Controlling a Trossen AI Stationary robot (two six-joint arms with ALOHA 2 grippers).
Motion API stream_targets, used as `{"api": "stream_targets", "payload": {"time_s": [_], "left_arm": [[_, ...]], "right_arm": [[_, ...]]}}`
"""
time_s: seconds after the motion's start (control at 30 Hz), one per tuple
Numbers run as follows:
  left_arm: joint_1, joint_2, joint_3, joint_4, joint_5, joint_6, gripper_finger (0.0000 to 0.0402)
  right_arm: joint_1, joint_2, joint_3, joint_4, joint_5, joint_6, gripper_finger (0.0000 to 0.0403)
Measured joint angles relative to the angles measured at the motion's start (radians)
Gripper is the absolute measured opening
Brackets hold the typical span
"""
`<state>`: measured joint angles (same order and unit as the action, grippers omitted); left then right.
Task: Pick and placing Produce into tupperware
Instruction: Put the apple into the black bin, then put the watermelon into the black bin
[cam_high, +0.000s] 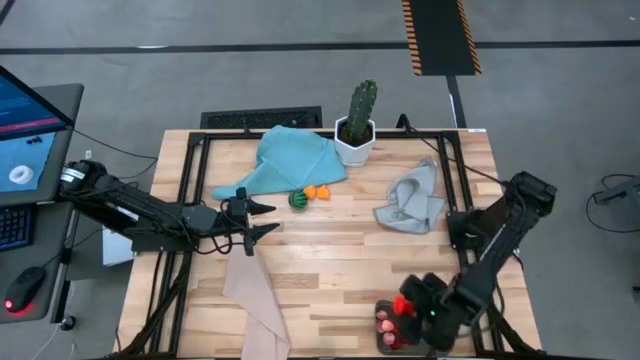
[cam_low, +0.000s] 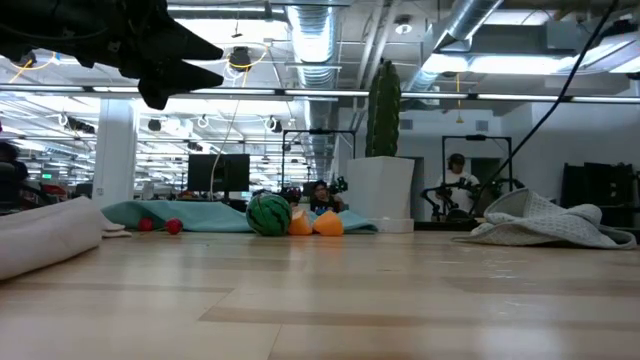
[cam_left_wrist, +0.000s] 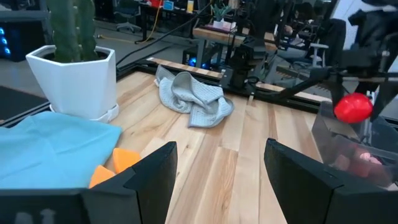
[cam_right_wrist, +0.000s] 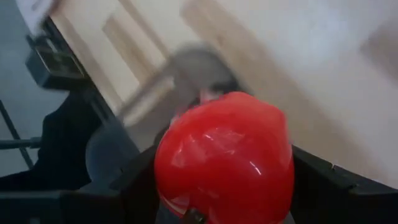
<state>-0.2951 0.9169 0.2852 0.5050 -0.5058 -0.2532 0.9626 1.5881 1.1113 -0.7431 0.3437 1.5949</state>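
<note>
From the high view I see my right gripper (cam_high: 408, 306) at the near right corner of the table (cam_high: 340, 250), just above the tupperware (cam_high: 385, 335), and it carries a red piece of produce (cam_high: 404, 305); I judge it hangs there because the drop into the tub comes next, where some pink pieces already lie. My left gripper (cam_high: 268, 219) waits over the left middle of the table, fingers apart and holding nothing, pointed toward the green striped ball (cam_high: 297, 199) and two orange pieces (cam_high: 317, 192) that rest at the edge of the teal cloth (cam_high: 285, 160). A cactus in a white pot (cam_high: 357, 128) stands behind them, a grey cloth (cam_high: 412, 200) lies to the right, and a beige cloth (cam_high: 255, 295) lies near the front; none blocks the tub. In the low view the striped ball (cam_low: 268, 214) touches the orange pieces (cam_low: 315, 223), and two small red pieces (cam_low: 160, 226) lie further along the teal cloth; the left arm hangs high above. A person sits far behind in the room. In the left wrist view the fingers (cam_left_wrist: 152, 171) stand part open with bare wood between them, and the orange pieces (cam_left_wrist: 115, 165) are near. In the right wrist view the red produce (cam_right_wrist: 225, 158) sits clamped between both fingers, and the tub below is blurred.
</note>
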Motion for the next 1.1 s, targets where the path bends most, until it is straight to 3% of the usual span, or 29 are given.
{"api": "stream_targets", "payload": {"time_s": [0.2,0.47,0.63,0.87,1.1], "left_arm": [[0.0,0.0,0.0,0.0,-0.001,-0.012,0.023],[0.0,0.0,0.0,0.0,-0.004,-0.017,0.023],[0.0,0.0,0.0,0.0,-0.004,-0.016,0.023],[0.0,0.0,0.0,0.0,-0.003,-0.016,0.023],[0.0,0.0,0.0,0.0,-0.003,-0.016,0.023]], "right_arm": [[0.095,0.066,0.0,0.076,-0.005,0.144,0.0308],[0.091,0.126,0.0,0.041,-0.09,0.219,0.0371],[0.058,0.118,0.0,0.043,-0.139,0.148,0.0396],[0.037,0.051,0.0,0.048,-0.132,0.069,0.039],[-0.034,-0.029,0.0,0.048,0.008,-0.143,0.0391]]}}
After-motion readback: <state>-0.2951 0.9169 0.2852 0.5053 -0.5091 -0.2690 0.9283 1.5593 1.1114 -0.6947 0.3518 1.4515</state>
